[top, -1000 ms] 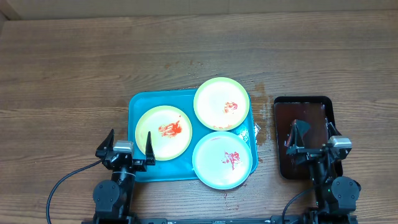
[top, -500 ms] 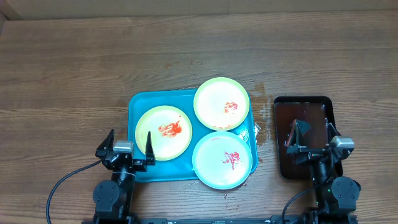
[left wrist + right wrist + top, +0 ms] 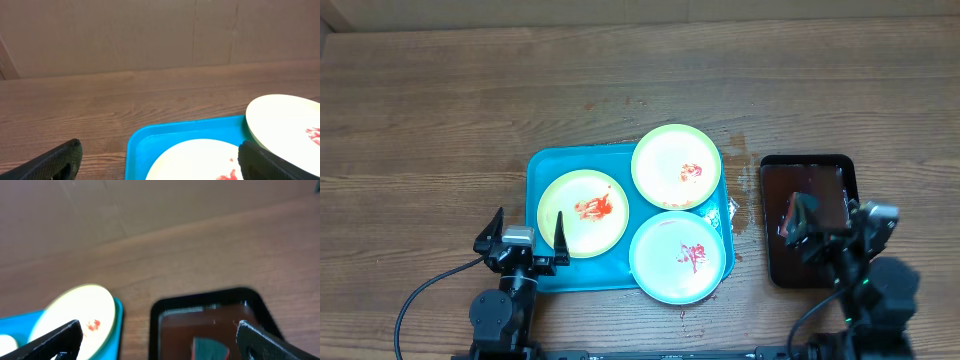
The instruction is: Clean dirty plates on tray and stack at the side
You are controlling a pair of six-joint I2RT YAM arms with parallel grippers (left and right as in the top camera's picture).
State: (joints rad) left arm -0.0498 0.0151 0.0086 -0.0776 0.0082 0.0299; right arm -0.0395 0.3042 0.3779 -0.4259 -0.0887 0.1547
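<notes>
The turquoise tray [image 3: 535,165] holds three plates with red smears: yellow [image 3: 582,212] at left, light green [image 3: 676,166] at back right, light blue [image 3: 681,256] at front right. My left gripper [image 3: 528,235] is open and empty at the tray's front left edge. In the left wrist view its fingers [image 3: 160,160] straddle the tray [image 3: 150,137] and the yellow plate [image 3: 195,160], with the green plate [image 3: 285,120] at right. My right gripper [image 3: 828,222] is open over the dark tray. In the right wrist view its fingers [image 3: 160,342] are spread wide, and the green plate [image 3: 75,312] shows at left.
A smaller dark brown-black tray [image 3: 775,165] lies right of the turquoise tray and also shows in the right wrist view [image 3: 165,305]. A teal object [image 3: 210,349], perhaps a sponge, lies in it. A wet patch [image 3: 742,205] marks the wood between the trays.
My right arm has risen toward the overhead camera and shifted slightly right, looking larger. The left arm and the plates have not moved.
</notes>
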